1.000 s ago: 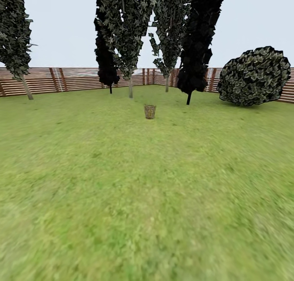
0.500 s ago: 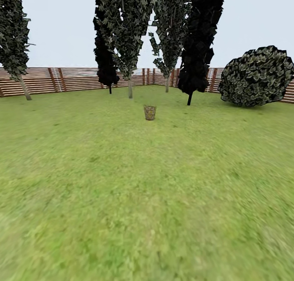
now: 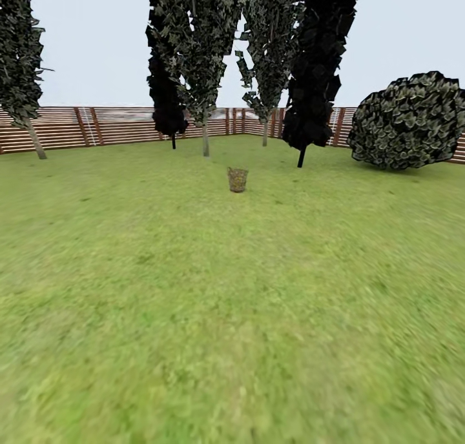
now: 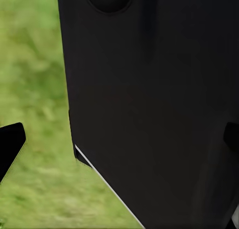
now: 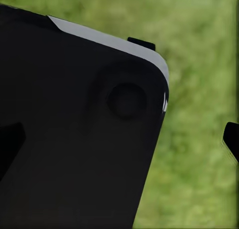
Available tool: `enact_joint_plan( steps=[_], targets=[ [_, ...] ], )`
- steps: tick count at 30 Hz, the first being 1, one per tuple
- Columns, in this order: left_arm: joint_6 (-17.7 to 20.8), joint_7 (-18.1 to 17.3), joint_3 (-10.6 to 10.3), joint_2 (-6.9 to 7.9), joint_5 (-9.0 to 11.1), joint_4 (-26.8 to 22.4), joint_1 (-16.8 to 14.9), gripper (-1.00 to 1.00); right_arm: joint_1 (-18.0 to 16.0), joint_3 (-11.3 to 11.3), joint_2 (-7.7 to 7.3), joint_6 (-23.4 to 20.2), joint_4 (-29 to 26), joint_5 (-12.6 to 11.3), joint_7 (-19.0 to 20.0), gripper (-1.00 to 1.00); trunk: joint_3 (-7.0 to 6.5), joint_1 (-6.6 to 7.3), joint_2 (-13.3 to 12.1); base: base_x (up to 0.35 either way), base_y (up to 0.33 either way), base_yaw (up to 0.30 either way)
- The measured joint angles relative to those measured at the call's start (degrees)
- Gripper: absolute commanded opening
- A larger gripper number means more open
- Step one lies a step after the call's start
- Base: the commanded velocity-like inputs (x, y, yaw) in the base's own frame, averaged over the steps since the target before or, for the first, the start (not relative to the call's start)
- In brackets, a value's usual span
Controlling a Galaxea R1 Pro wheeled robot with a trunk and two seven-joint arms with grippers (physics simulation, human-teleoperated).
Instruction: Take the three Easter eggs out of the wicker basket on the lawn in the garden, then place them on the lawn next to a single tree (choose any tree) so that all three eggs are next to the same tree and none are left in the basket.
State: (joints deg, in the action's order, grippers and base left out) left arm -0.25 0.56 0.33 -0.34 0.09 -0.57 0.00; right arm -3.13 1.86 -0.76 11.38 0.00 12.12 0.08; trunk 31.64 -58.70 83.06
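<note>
While the lawn [image 3: 232, 302] takes up most of the head view, the wicker basket [image 3: 237, 179] is seen standing upright on the grass far ahead, roughly in the middle and well apart from everything else. What's inside it can't be made out at this range, so the eggs can't be placed. Behind the basket a tree [image 3: 201, 57] with a pale trunk and dark, pale-flecked leaves is seen, and a second one like it [image 3: 268, 50] further back to the right, near the fence. Two black trees are mixed in with them: one [image 3: 166, 102] just left of the first pale tree, another [image 3: 316, 70] to the right of the second. One more pale-trunked tree [image 3: 22, 63] is seen leaning at the far left edge. A big round bush [image 3: 408, 121] is parked at the right, up against the brown slat fence [image 3: 116, 126] that runs along the back of the lawn.

In the left wrist view, a dark body panel [image 4: 154, 109] covers most of the frame, with blurry grass beside it and a dark fingertip [image 4: 10, 146] at the edge. Same deal in the right wrist view: a dark panel [image 5: 74, 134] over grass, with a fingertip [image 5: 231, 139] at the edge. Both grippers are open in these shots
</note>
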Motion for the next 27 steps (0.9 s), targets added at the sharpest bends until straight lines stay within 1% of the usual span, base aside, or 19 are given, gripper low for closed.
enact_joint_plan(
  steps=[27],
  targets=[
    [0.0, 0.0, 0.0, 0.0, 0.0, 0.0, 0.0, 1.0, 0.0, -0.1, -0.01, 0.2, -0.3, 0.0, 0.0, 1.0, 0.0, 0.0, 0.0, 0.32, 0.0, 0.0]
  ],
)
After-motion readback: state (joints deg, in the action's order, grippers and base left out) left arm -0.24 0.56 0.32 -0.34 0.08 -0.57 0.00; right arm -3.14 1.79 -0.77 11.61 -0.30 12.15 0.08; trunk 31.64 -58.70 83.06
